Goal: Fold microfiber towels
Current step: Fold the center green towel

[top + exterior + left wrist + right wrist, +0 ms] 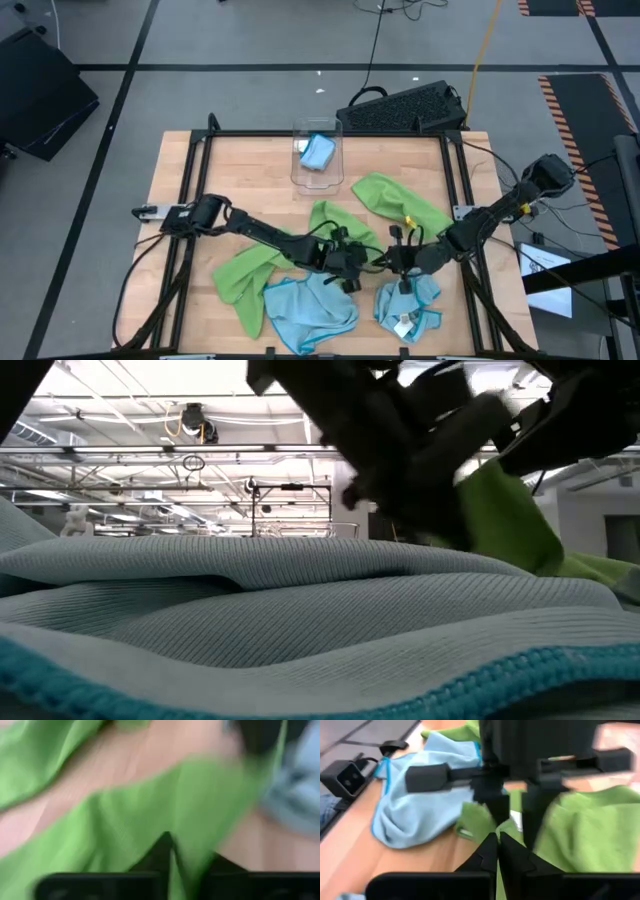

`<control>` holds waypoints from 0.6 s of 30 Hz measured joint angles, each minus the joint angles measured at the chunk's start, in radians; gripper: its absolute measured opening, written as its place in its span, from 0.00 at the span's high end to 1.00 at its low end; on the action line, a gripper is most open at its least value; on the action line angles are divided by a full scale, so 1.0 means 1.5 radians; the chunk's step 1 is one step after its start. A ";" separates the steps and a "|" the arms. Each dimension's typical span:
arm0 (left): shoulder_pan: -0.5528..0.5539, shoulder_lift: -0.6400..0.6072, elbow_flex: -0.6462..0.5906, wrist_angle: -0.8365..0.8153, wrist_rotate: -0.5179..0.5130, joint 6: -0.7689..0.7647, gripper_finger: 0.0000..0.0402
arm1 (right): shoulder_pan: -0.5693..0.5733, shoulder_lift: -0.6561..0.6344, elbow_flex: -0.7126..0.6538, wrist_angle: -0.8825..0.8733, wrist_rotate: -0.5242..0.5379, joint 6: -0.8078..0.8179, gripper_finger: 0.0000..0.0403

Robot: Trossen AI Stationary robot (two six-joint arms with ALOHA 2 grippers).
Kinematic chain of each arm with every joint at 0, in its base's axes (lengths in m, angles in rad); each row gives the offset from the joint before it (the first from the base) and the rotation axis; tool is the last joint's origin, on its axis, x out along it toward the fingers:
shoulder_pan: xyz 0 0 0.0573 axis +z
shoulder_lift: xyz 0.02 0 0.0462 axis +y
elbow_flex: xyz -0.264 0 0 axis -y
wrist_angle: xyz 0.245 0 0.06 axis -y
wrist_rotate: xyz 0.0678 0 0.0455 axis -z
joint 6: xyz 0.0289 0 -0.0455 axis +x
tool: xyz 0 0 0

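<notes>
Lime green and light blue microfiber towels lie crumpled on the wooden table. One green towel (248, 278) lies at the left and another (395, 200) at the right. Two blue towels (310, 310) (405, 305) lie near the front edge. My left gripper (352, 262) and my right gripper (398, 258) meet at mid-table, close together, each shut on green cloth (372, 255). In the low view a green flap (510, 520) hangs under the dark grippers, behind a blue towel (300, 620). My left gripper pinches a strip of green towel (174, 870) between its two fingers, slanting down from the table's left. The cloth spreads away from the fingers toward the table; the view is blurred, so I cannot tell the number of layers. My right gripper has green cloth (498, 882) showing between its shut fingers (512, 855), coming slanting down from the table's right. The wider green towel (585, 835) spreads out beyond the fingers. I cannot tell whether it holds an edge or a fold.
A clear plastic bin (318, 175) with a blue towel (318, 152) inside stands at the far middle of the table. A black keyboard-like box (405, 108) sits beyond the far edge. A small camera (345, 779) sits at the table's near edge. Bare wood shows at the far left.
</notes>
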State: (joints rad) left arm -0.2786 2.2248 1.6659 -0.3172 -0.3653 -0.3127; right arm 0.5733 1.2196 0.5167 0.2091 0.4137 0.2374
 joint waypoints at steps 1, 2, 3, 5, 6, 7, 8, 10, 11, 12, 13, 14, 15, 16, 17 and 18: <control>0.002 -0.009 -0.001 -0.041 0.000 -0.007 0.96 | -0.003 -0.015 0.000 -0.020 0.001 -0.001 0.98; 0.003 -0.019 -0.001 -0.074 0.002 -0.011 0.97 | -0.003 -0.030 0.000 -0.044 0.001 0.001 0.96; 0.004 -0.033 -0.001 -0.113 0.010 -0.017 0.96 | -0.003 -0.045 0.000 -0.068 0.001 0.008 0.94; 0.005 -0.059 -0.001 -0.184 0.030 -0.025 0.97 | -0.006 -0.070 0.000 -0.128 0.000 0.033 0.89; 0.005 -0.075 -0.001 -0.208 0.038 -0.027 0.98 | -0.008 -0.078 0.000 -0.159 0.000 0.054 0.86; 0.004 -0.089 -0.001 -0.239 0.039 -0.031 0.99 | -0.010 -0.084 0.000 -0.188 0.001 0.072 0.83; 0.002 -0.104 -0.001 -0.263 0.037 -0.035 0.99 | -0.014 -0.088 0.000 -0.209 0.002 0.088 0.80; -0.003 -0.134 -0.001 -0.299 0.032 -0.038 0.98 | -0.020 -0.089 0.000 -0.235 0.002 0.112 0.74; -0.004 -0.148 -0.001 -0.318 0.027 -0.038 0.98 | -0.023 -0.088 0.000 -0.250 0.002 0.119 0.71; -0.007 -0.163 -0.001 -0.332 0.020 -0.038 0.99 | -0.027 -0.085 -0.002 -0.252 0.002 0.122 0.69; -0.009 -0.179 -0.001 -0.346 0.010 -0.038 0.99 | -0.031 -0.083 -0.008 -0.246 0.003 0.123 0.67; -0.011 -0.193 -0.001 -0.360 -0.002 -0.043 0.99 | -0.035 -0.083 -0.019 -0.243 0.003 0.122 0.65; -0.012 -0.207 -0.001 -0.373 -0.015 -0.048 0.99 | -0.039 -0.084 -0.030 -0.232 0.004 0.119 0.63; -0.012 -0.220 -0.001 -0.384 -0.023 -0.056 0.99 | -0.042 -0.082 -0.043 -0.209 0.003 0.115 0.62; -0.013 -0.233 -0.001 -0.394 -0.029 -0.063 0.98 | -0.045 -0.082 -0.058 -0.186 0.003 0.112 0.61; -0.016 -0.241 -0.001 -0.404 -0.034 -0.072 0.98 | -0.047 -0.083 -0.073 -0.167 0.003 0.112 0.61</control>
State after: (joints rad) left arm -0.3026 1.8628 1.6646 -0.9228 -0.4167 -0.4207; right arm 0.5031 1.0951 0.4075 -0.0410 0.4183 0.4054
